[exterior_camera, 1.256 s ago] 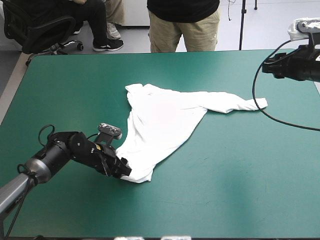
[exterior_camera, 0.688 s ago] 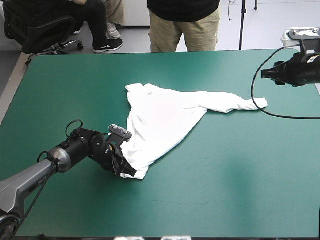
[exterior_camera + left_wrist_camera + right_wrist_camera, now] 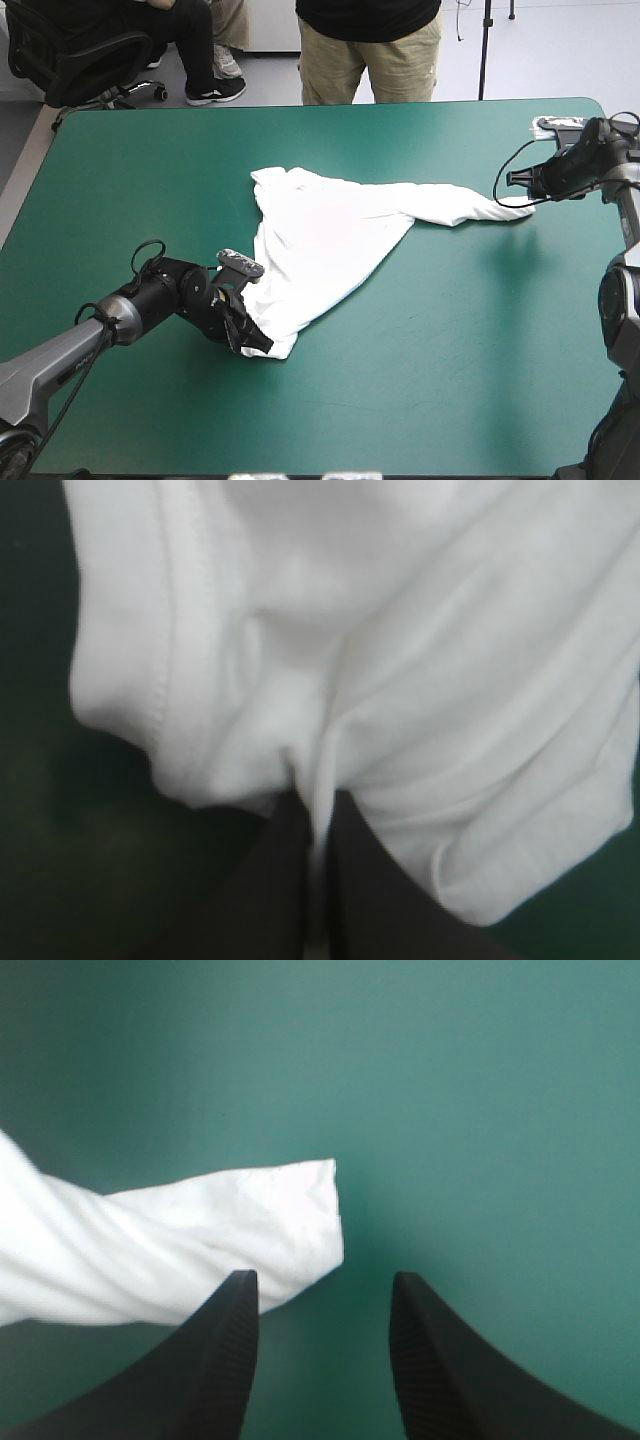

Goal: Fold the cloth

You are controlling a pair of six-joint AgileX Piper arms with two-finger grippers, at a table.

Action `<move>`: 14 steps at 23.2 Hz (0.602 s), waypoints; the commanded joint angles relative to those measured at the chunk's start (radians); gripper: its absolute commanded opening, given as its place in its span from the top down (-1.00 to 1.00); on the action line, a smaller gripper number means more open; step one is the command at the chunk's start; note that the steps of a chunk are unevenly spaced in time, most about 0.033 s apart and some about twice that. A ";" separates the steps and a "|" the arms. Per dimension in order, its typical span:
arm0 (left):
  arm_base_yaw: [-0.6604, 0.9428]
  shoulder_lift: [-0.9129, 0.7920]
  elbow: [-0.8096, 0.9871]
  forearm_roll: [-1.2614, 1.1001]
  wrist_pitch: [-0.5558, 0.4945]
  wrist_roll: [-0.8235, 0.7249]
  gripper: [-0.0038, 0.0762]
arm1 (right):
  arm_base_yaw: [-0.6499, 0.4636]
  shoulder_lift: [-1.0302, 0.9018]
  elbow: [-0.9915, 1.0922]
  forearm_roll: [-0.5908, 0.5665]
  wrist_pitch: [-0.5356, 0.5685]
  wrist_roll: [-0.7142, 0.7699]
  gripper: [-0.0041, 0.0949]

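Observation:
The white T-shirt (image 3: 330, 240) lies crumpled in a rough triangle at the middle of the table, one sleeve stretched toward the right edge. At its near corner my left gripper (image 3: 256, 341) rests low on the cover. In the left wrist view its black fingers (image 3: 290, 880) meet in one arch with a fold of the T-shirt (image 3: 400, 630) pinched between them. My right gripper (image 3: 520, 183) hovers at the sleeve's tip. In the right wrist view it (image 3: 320, 1285) stands open, and the sleeve end (image 3: 290, 1220) lies just ahead of one finger, not between the two.
The teal-green cover (image 3: 450, 380) spreads wide toward the near right corner. The table's right edge (image 3: 625, 160) runs close behind my right gripper.
My left gripper came down to the shirt's near corner and shut on it. My right arm came down from the far right to the sleeve tip.

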State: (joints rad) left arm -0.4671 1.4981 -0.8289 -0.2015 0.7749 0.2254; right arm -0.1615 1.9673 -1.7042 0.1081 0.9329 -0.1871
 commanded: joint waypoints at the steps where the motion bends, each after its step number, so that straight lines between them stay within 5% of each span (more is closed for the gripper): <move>1: -0.011 0.034 0.014 -0.039 -0.065 -0.001 0.93 | -0.006 -0.004 -0.025 0.013 -0.086 0.002 0.10; 10: -0.011 0.034 0.014 -0.039 -0.107 -0.002 0.93 | -0.006 0.096 -0.027 0.134 -0.087 -0.057 0.17; 11: -0.011 0.034 0.014 -0.039 -0.111 -0.004 0.93 | -0.006 0.102 -0.027 0.162 -0.072 -0.077 0.26; 13: -0.011 0.034 0.014 -0.039 -0.124 -0.004 0.93 | -0.006 0.104 -0.027 0.182 -0.043 -0.099 0.84; 14: -0.011 0.028 0.014 -0.036 -0.124 -0.004 0.93 | -0.006 0.102 -0.028 0.174 -0.028 -0.096 0.93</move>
State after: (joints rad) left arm -0.4671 1.4981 -0.8289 -0.2015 0.7661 0.2262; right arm -0.1627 2.1104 -1.7137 0.2591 0.8658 -0.2672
